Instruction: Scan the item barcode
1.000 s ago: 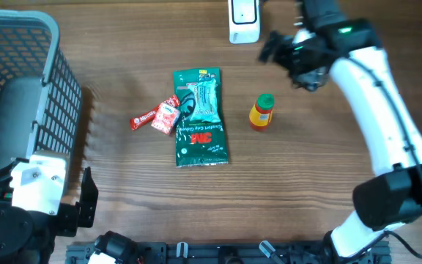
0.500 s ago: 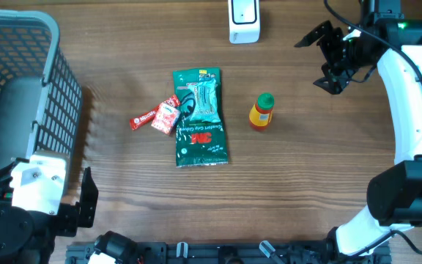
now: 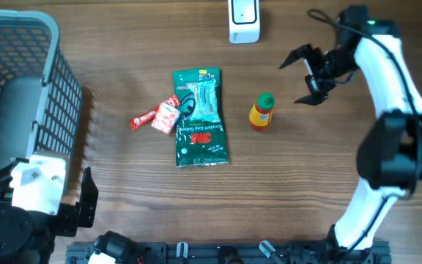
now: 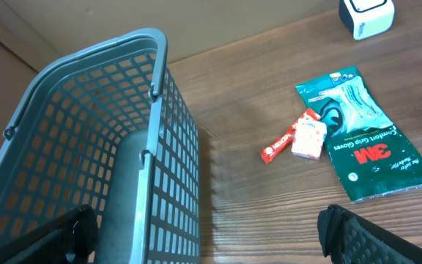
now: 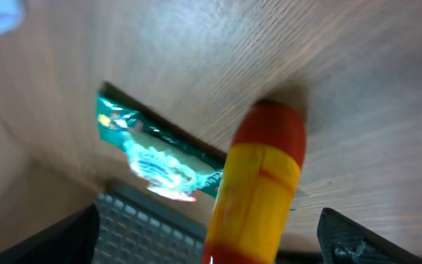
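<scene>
I have my right pincer released, empty, near the bottle; left pincer released too; nothing lifted; scanner unused; scanning undone.

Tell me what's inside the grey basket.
Nothing loose shows in the basket: just mesh walls and a plain grey panel low down. Its near end is cut off by the frame edge, so that part cannot be checked.

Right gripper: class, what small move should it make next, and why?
Probably advance the right gripper toward the small yellow bottle until the bottle sits between the jaws. The gripper is open, holds nothing, and faces the bottle, which looms in its wrist view.
</scene>
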Available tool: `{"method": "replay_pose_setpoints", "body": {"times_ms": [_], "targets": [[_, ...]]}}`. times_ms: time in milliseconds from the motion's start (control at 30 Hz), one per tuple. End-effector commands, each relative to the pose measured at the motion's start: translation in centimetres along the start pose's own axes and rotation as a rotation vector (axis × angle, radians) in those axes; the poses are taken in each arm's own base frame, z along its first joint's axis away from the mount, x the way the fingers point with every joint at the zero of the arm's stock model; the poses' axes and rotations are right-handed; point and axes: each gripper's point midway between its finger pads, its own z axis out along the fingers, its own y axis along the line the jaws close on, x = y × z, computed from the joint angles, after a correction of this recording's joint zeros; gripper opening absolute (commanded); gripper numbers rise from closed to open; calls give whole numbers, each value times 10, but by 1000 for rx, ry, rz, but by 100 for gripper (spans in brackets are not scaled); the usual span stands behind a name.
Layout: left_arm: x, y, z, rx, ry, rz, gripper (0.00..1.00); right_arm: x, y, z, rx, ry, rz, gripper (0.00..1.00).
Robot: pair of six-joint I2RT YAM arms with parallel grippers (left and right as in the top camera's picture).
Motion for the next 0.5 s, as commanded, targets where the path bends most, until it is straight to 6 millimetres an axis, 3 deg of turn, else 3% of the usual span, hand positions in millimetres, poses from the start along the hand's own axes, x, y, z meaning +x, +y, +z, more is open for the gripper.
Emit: {"method": "replay_pose_setpoints", "body": {"times_ms": [0, 267, 467], "targets": [[-1, -1, 1, 2, 2, -13, 100, -5, -9, 31, -8, 140, -51, 94], [-1, -1, 1, 2, 2, -13, 100, -1, -21, 46, -36, 269, -193, 99], [-1, -1, 1, 2, 2, -13, 100, 6, -27, 52, 23, 277, -159, 99]]}}
